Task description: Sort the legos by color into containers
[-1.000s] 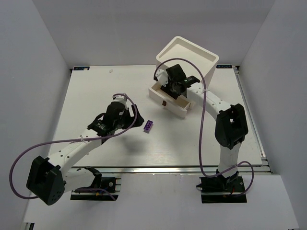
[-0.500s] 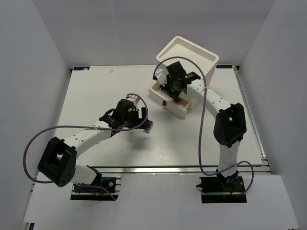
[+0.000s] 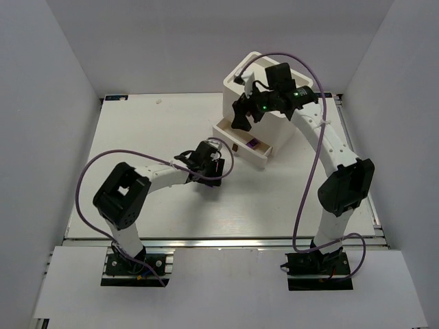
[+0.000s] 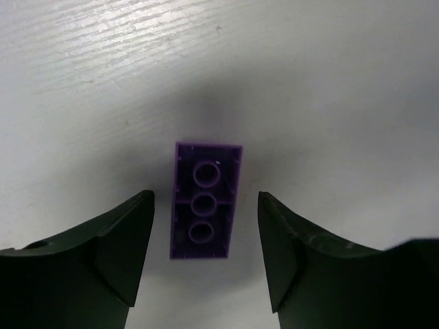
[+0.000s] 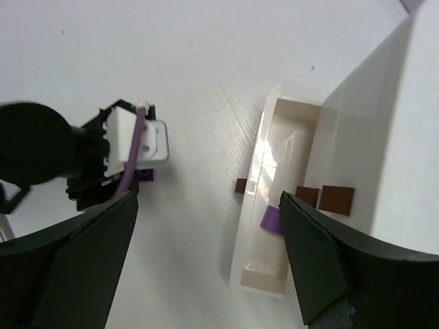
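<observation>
loose lego (image 4: pixel 204 200): hidden under left hand (image 3: pixel 208 166), top view | binned lego (image 5: pixel 272 219): half-covered, right wrist

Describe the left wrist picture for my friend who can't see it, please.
A small purple plastic brick lies hollow side up on the white table, between the two dark fingers of the open left gripper. Neither finger touches it.

Uneven light washes the white surface (image 3: pixel 137 137), with glare streaking its top left. A soft shadow rings the small purple plastic brick (image 4: pixel 204 201) in the left wrist view, while the right wrist view overexposes the white square plastic bin (image 5: pixel 391 123).
</observation>
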Tool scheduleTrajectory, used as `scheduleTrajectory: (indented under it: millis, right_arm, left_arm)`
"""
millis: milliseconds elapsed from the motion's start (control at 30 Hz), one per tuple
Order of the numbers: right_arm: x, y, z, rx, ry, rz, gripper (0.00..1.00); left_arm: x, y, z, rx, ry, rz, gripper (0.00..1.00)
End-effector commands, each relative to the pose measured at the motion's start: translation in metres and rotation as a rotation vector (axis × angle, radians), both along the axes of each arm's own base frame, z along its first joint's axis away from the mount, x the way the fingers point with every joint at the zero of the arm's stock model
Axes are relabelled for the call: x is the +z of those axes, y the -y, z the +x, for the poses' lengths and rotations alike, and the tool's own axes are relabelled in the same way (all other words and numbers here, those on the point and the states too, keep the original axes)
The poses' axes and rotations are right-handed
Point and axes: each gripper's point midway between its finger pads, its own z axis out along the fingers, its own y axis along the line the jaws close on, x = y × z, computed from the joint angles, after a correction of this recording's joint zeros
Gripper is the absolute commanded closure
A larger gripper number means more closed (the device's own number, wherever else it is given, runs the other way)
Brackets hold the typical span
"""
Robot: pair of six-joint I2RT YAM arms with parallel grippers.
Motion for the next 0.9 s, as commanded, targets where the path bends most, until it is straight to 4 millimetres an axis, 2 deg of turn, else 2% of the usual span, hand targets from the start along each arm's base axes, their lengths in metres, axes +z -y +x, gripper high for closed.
scheduleTrajectory:
  millis: [0, 67, 133, 167, 200, 233, 300, 333, 367, 400, 467, 500, 533, 567, 600, 633, 667, 767, 800, 867]
  right_arm:
    - [0.055, 0.002, 0.001, -0.007, 0.076, 0.132, 0.11]
    - [0.052, 0.007, 0.005, -0.03, 0.061, 0.132, 0.11]
    - [0.048, 0.014, 0.007, -0.046, 0.051, 0.126, 0.11]
    - [0.046, 0.017, 0.009, -0.055, 0.049, 0.124, 0.11]
    - [0.046, 0.021, 0.011, -0.064, 0.05, 0.124, 0.11]
    - [0.049, 0.023, 0.011, -0.069, 0.058, 0.128, 0.11]
    - [0.045, 0.028, 0.014, -0.1, 0.056, 0.118, 0.12]
    - [0.05, 0.033, 0.019, -0.124, 0.077, 0.126, 0.13]
    - [0.044, 0.038, 0.021, -0.15, 0.069, 0.121, 0.14]
    - [0.043, 0.042, 0.027, -0.201, 0.067, 0.113, 0.18]
    - [0.044, 0.05, 0.033, -0.237, 0.072, 0.118, 0.28]
    - [0.045, 0.052, 0.035, -0.247, 0.074, 0.117, 0.43]
    - [0.046, 0.053, 0.035, -0.253, 0.075, 0.12, 0.53]
    - [0.047, 0.058, 0.038, -0.268, 0.075, 0.126, 0.6]
    - [0.047, 0.06, 0.04, -0.281, 0.072, 0.128, 0.76]
    - [0.048, 0.062, 0.04, -0.292, 0.065, 0.135, 0.81]
    - [0.05, 0.065, 0.042, -0.302, 0.068, 0.137, 0.84]
    - [0.049, 0.071, 0.042, -0.324, 0.058, 0.146, 0.87]
    - [0.049, 0.073, 0.043, -0.33, 0.056, 0.146, 0.87]
    - [0.052, 0.076, 0.042, -0.335, 0.057, 0.155, 0.85]
  left_arm:
    - [0.005, -0.001, 0.017, 0.04, 0.049, 0.074, 0.3]
    - [0.003, 0.003, 0.019, 0.043, 0.05, 0.09, 0.42]
    - [0.007, 0.008, 0.023, 0.046, 0.06, 0.095, 0.66]
    - [0.01, 0.009, 0.025, 0.049, 0.067, 0.091, 0.72]
    - [0.019, 0.011, 0.028, 0.055, 0.087, 0.074, 0.76]
    - [0.026, 0.013, 0.03, 0.056, 0.1, 0.059, 0.84]
    - [0.047, 0.024, 0.036, 0.072, 0.134, -0.018, 0.9]
    - [0.065, 0.029, 0.042, 0.1, 0.157, -0.088, 0.93]
    - [0.08, 0.041, 0.046, 0.093, 0.16, -0.18, 0.95]
    - [0.091, 0.043, 0.053, 0.12, 0.174, -0.233, 0.96]
    - [0.125, 0.06, 0.068, 0.144, 0.212, -0.364, 0.96]
    - [0.134, 0.065, 0.075, 0.155, 0.214, -0.405, 0.96]
    - [0.143, 0.073, 0.079, 0.181, 0.2, -0.461, 0.96]
    - [0.154, 0.079, 0.094, 0.207, 0.21, -0.506, 0.96]
    - [0.16, 0.079, 0.104, 0.237, 0.217, -0.542, 0.96]
    - [0.167, 0.088, 0.105, 0.252, 0.186, -0.613, 0.96]
    - [0.18, 0.094, 0.119, 0.264, 0.222, -0.674, 0.96]
    - [0.194, 0.101, 0.138, 0.335, 0.217, -0.782, 0.97]
    - [0.196, 0.108, 0.147, 0.344, 0.215, -0.803, 0.97]
    - [0.199, 0.106, 0.162, 0.424, 0.23, -0.827, 0.96]
